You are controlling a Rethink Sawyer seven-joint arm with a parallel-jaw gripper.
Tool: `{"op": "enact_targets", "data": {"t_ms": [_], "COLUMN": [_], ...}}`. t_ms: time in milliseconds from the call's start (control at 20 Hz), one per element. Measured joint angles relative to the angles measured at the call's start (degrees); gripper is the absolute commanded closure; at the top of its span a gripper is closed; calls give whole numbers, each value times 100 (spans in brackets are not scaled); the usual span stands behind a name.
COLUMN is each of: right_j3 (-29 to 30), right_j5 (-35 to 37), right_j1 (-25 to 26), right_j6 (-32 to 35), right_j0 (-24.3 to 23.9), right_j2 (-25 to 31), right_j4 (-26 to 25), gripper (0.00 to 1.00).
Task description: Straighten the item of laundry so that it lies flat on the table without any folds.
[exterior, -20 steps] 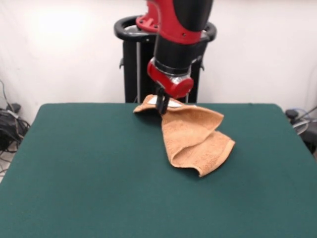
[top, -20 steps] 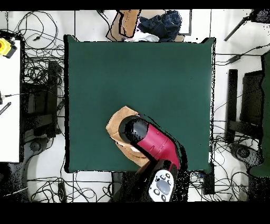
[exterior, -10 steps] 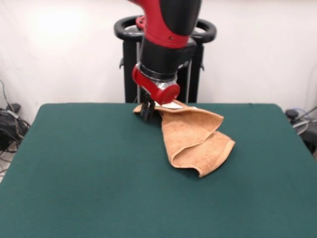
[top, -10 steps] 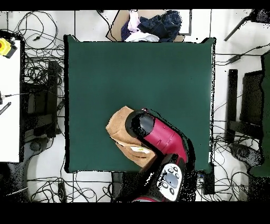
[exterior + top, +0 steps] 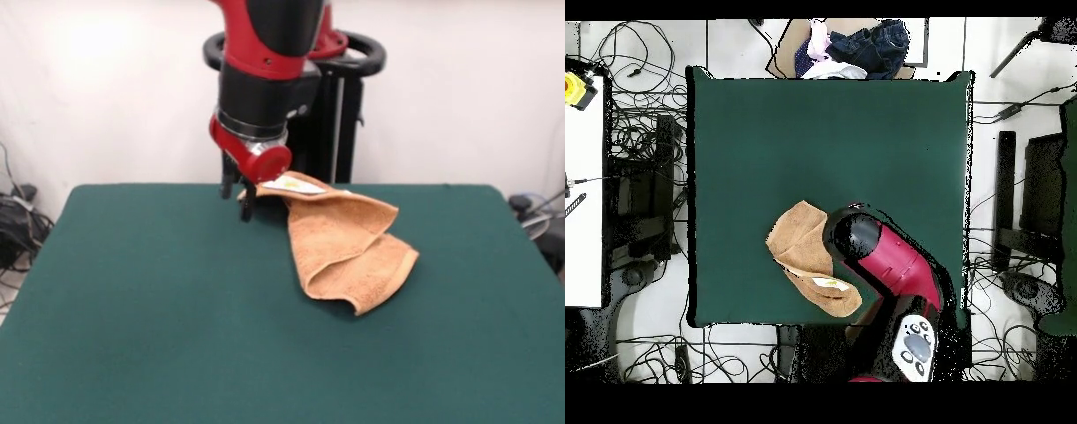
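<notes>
The orange-tan towel [image 5: 346, 240] lies crumpled on the green table [image 5: 132, 300], right of centre near the far edge, folded over itself in layers. Its white label [image 5: 293, 184] shows at the far corner. My gripper [image 5: 238, 198] hangs at the towel's far-left corner, just left of the label, with its two dark fingers apart and low over the table. I cannot see cloth between them. In the overhead view the towel [image 5: 803, 252] lies near the table's [image 5: 825, 140] bottom edge, and the red arm [image 5: 890, 265] hides the gripper.
The black pedestal [image 5: 340, 115] stands behind the table's far edge. In the overhead view a pile of clothes [image 5: 855, 45] lies beyond the top edge, cables cover the floor, and a white bench [image 5: 580, 180] stands at the left.
The arm has swung to the left in the front view, off the towel's far corner. The towel has stayed in place and its white label now shows.
</notes>
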Motion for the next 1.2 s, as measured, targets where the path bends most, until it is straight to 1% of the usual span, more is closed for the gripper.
{"op": "enact_targets", "data": {"t_ms": [300, 600, 950, 1200], "right_j3": [22, 215, 556, 684], "right_j5": [-214, -469, -924, -1139], "right_j1": [-87, -212, -244, -211], "right_j6": [0, 0, 0, 0], "right_j0": [-120, -230, -591, -690], "right_j2": [215, 564, 1224, 1498], "right_j4": [0, 1, 4, 5], "gripper": [0, 0, 0, 0]}}
